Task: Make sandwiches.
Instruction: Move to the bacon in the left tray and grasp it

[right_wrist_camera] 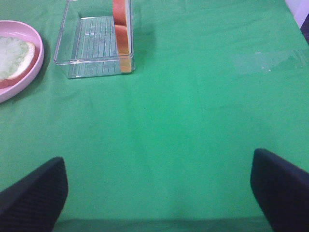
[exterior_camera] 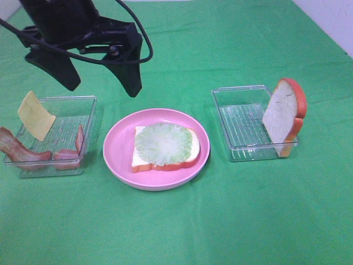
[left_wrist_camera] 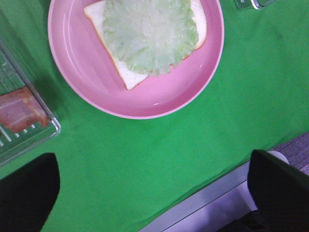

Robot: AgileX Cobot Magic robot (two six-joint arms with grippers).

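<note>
On the pink plate (exterior_camera: 118, 148) lies the start of a sandwich: a white bread slice (exterior_camera: 193, 144) with a round pale green lettuce leaf (exterior_camera: 164, 142) on top. The left wrist view shows the same lettuce (left_wrist_camera: 149, 34) on the bread (left_wrist_camera: 130, 77). My left gripper (exterior_camera: 102, 81) hangs open and empty above the table, behind and left of the plate; its fingertips (left_wrist_camera: 29, 188) frame bare cloth. My right gripper (right_wrist_camera: 159, 193) is open and empty over bare cloth and is outside the exterior high view. A second bread slice (exterior_camera: 281, 113) stands upright in the right tray (exterior_camera: 238, 126).
The clear left tray (exterior_camera: 66, 130) holds a yellow cheese square (exterior_camera: 35, 116) leaning on its wall and red-brown bacon strips (exterior_camera: 22, 150). Bacon (left_wrist_camera: 19, 111) also shows in the left wrist view. A green cloth covers the table; its front edge (left_wrist_camera: 212, 203) lies near my left gripper.
</note>
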